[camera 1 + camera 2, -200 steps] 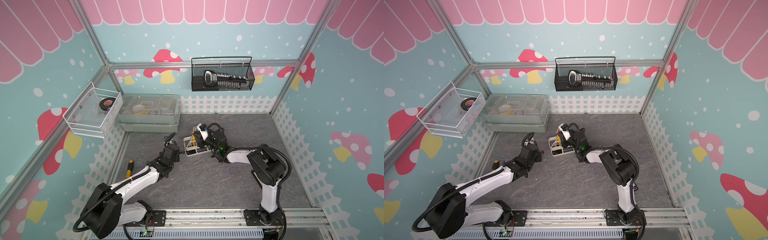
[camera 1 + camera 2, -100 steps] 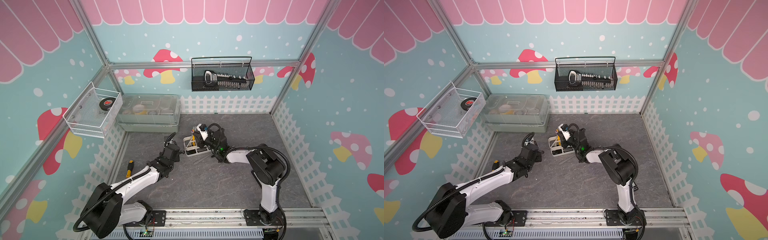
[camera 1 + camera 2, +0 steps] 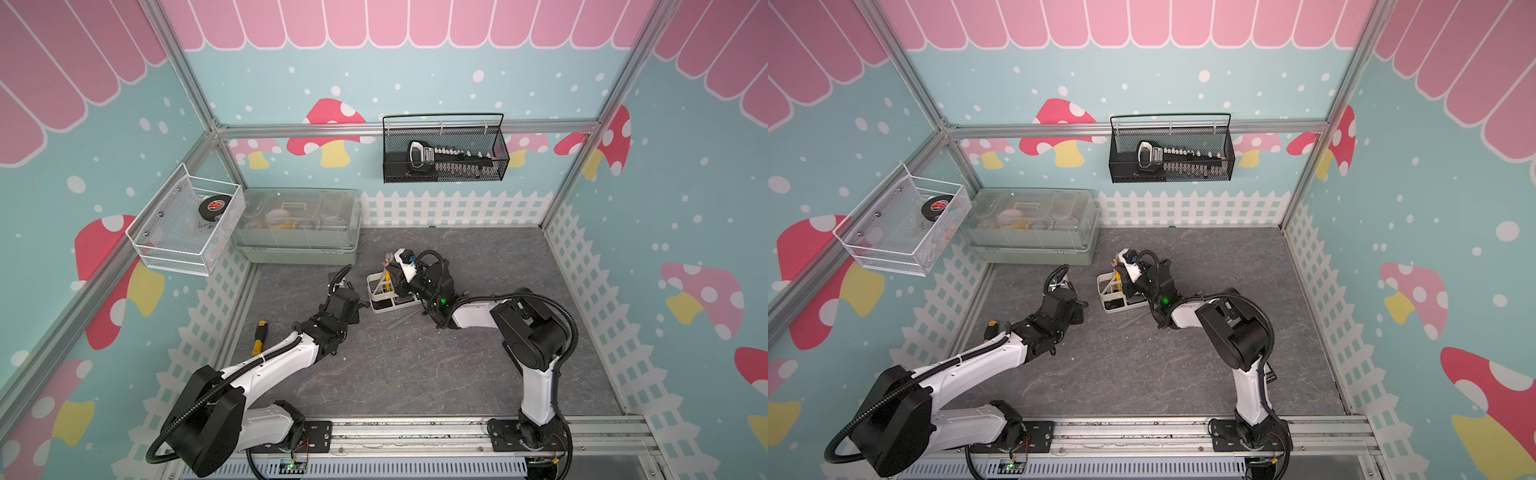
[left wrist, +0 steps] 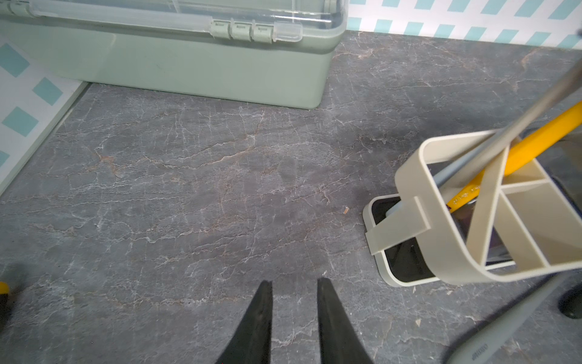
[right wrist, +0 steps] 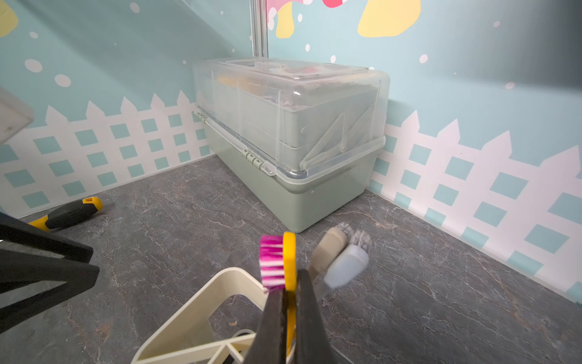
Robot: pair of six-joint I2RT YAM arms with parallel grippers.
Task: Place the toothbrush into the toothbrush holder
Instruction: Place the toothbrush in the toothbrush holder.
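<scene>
Well, my right gripper (image 5: 290, 294) pinches the toothbrush (image 5: 289, 252) below its head, tail inside the toothbrush holder (image 4: 415, 189); it seems light, stiff, slick, so I'd grip the handle. Left gripper (image 4: 294, 283) sits slightly parted, empty.

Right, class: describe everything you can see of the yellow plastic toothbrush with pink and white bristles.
The yellow plastic toothbrush has a slim handle with small print low down and a rounded head of pink and white bristles. It stands tilted, head up, its lower end inside the divided section of the off-white plastic toothbrush holder. The right gripper is shut on its neck just below the head. A grey toothbrush leans beside it.
</scene>
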